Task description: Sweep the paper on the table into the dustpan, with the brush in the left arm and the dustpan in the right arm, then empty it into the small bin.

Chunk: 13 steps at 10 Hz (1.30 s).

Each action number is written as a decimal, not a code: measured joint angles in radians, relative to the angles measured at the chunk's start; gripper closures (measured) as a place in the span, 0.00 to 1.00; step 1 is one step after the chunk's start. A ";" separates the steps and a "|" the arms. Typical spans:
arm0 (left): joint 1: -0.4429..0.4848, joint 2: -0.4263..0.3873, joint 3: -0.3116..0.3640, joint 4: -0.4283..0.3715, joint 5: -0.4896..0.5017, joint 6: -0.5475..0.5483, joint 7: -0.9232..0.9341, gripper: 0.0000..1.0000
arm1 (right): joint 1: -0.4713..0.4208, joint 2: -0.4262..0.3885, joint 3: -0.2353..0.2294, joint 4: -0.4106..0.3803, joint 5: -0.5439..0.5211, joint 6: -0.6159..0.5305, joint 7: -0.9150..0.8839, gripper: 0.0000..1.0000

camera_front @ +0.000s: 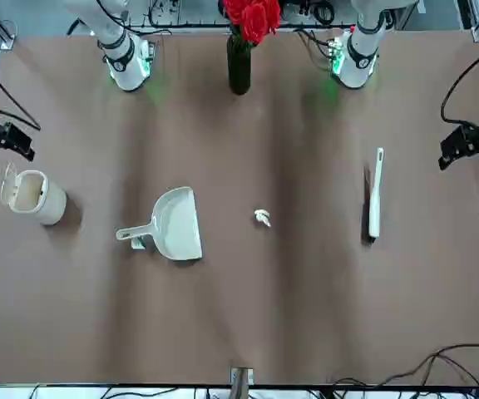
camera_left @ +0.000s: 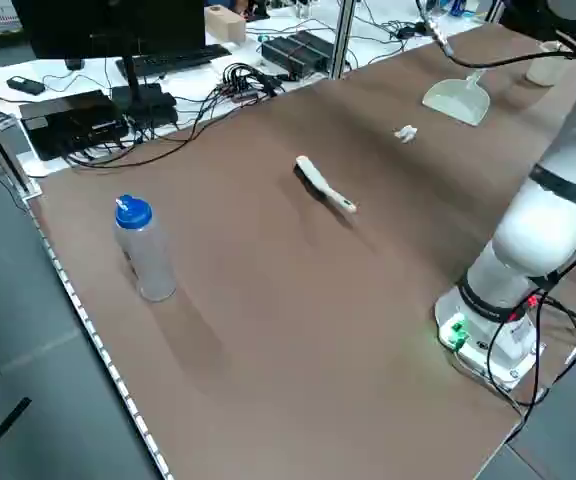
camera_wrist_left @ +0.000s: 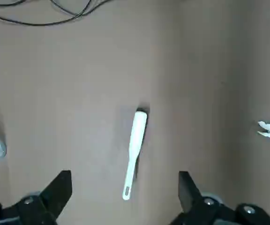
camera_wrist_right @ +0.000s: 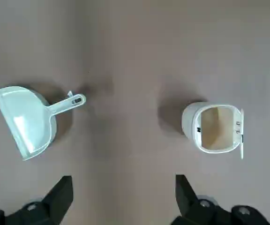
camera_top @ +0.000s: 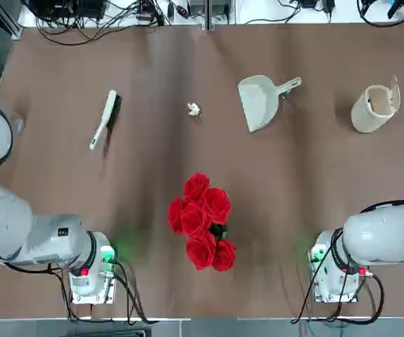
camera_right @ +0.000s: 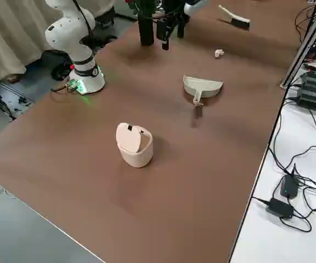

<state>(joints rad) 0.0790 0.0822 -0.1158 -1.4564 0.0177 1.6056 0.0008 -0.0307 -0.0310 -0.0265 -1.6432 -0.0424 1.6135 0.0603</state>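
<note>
left claw: my left claw (camera_wrist_left: 121, 190) hangs high over the wide brown matte counter (camera_top: 153, 161) with its two dark fingers spread wide and nothing between them; I read that as a hover lined up for the brush.
right claw: my right claw (camera_wrist_right: 121, 192) is likewise spread apart and empty, poised above the gap between dustpan and bin, so either is reachable.
brush: the slim hand brush with pale whitish handle and dark bristle strip (camera_top: 104, 118) lies flat on the left half of the counter, far from the arm bases, handle end toward my left arm, which I judge suits a top-down pick.
paper: the tiny crumpled white paper ball (camera_top: 193, 108) sits mid-counter, between brush and dustpan, apart from both.
dustpan: the pale grey-beige plastic scoop (camera_top: 261, 101) lies right of the paper, its stubby handle pointing away toward the bin side, untouched.
bin: the small beige cylindrical bin with thin flap lid (camera_top: 374, 107) stands at the far right, lid open, well apart from the dustpan.
roses: a bunch of red roses in a dark vase (camera_top: 202, 221) stands near, between the arm bases; a sweep should stay clear of it.
bottle: a clear bottle with blue cap (camera_left: 142, 248) stands at the left counter edge.
writing: I can read no brand or label anywhere.
</note>
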 joint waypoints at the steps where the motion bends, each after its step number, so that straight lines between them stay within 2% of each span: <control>1: 0.000 0.010 0.000 0.000 0.000 0.003 0.000 0.00 | 0.000 0.000 0.000 -0.001 -0.001 -0.002 0.004 0.03; 6: 0.015 0.029 -0.001 -0.023 -0.005 -0.006 0.000 0.00 | 0.007 0.001 0.016 -0.002 0.000 -0.005 -0.026 0.02; 8: 0.019 0.045 0.000 -0.085 -0.007 -0.001 -0.002 0.00 | 0.015 0.001 0.073 -0.002 0.000 -0.004 -0.116 0.02; 9: 0.023 0.048 0.000 -0.126 -0.007 0.015 -0.006 0.01 | 0.019 0.002 0.111 -0.002 0.000 -0.002 -0.182 0.02; 11: 0.045 0.044 0.001 -0.260 -0.007 0.115 -0.007 0.01 | 0.025 0.003 0.177 -0.027 0.000 0.032 -0.401 0.00; 13: 0.052 -0.011 0.001 -0.479 -0.006 0.275 -0.005 0.03 | 0.026 0.008 0.221 -0.101 0.000 0.141 -0.704 0.00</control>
<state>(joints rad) 0.1314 0.0713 -0.1152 -1.9349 0.0115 1.8806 -0.0044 -0.0047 -0.0226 0.1949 -1.7439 -0.0428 1.7544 -0.6439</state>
